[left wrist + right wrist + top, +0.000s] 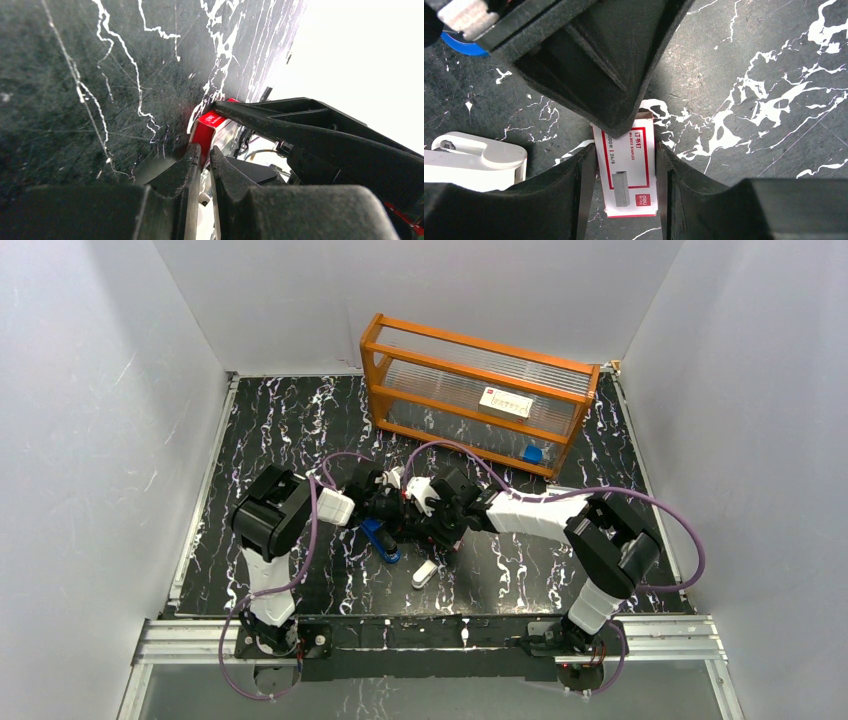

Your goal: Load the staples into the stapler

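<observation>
Opening the box (631, 165) is judged to be the step in hand; loading is not yet begun.

1. Box. Red-and-white card, printed face up, flat on the table (300, 420) at centre, where the two arms meet.
2. Staples. Not visible in any view; judged to be inside the box.
3. Right gripper (626, 150). Fingers straddle the box, one pressed against each long side, pinching it in place.
4. Left gripper (204, 150). Fingers drawn almost together, with only a thin slit between them. The tips are at the box's far end. Whether a flap or tray sits in the slit cannot be told.
5. Stapler (380, 538). Blue, on the table just beside the left gripper, on its near side. No gripper is seen on it. Whether its channel is open is too small to tell.
6. White object (474, 160). On the table near the box, not touching it.

Next move, as a judgement: the right grip must stay firm while the left works the far end open and draws the strip out. The card is light and may crush or slide. The strip is thin, so a fine, square pinch is needed. The stapler must then be opened.
</observation>
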Controlling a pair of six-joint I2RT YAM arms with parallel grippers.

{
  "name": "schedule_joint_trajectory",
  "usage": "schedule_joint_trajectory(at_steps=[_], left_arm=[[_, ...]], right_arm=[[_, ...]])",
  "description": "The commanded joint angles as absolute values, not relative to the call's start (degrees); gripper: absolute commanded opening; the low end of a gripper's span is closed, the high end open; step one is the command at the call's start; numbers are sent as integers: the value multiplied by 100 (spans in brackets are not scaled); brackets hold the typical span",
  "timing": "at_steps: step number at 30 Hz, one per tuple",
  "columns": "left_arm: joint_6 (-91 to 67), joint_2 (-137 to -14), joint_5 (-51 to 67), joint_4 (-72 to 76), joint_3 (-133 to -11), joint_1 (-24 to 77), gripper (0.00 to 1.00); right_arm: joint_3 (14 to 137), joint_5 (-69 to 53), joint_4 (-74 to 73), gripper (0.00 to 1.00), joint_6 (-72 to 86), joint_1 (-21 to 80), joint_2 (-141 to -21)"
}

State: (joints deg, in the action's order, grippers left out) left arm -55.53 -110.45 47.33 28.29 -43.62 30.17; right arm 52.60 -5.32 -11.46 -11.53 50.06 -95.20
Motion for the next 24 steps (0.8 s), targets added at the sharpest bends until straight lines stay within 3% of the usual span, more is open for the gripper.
schedule_joint_trajectory(at_steps=[1,7,12,14,20,24], left_arm=[[-5732,-11077,5027,3167,-4350,3076,12],[-5810,-11116,5065,3296,-4359,3085,11],[-5788,-11193,5050,3275,-4350,3085,0],[-5699,-11138,5017,3189,-4363,3085,0],[-5364,-10963,4912,2735,-4478,3078,0],[-5336,-10948,4971,2688,-4479,3004,0]], right_arm=[[5287,-622,-896,55,-1119,5092,-9640],[5376,-642,-854,55,-1154,5130,-9716],[5351,-607,-792,55,-1143,5133,-9691],[5296,-539,-807,56,-1144,5130,-9637],[5080,-182,-974,80,-1052,5047,-9263],[4942,-156,-1289,84,-1094,5001,-9034]])
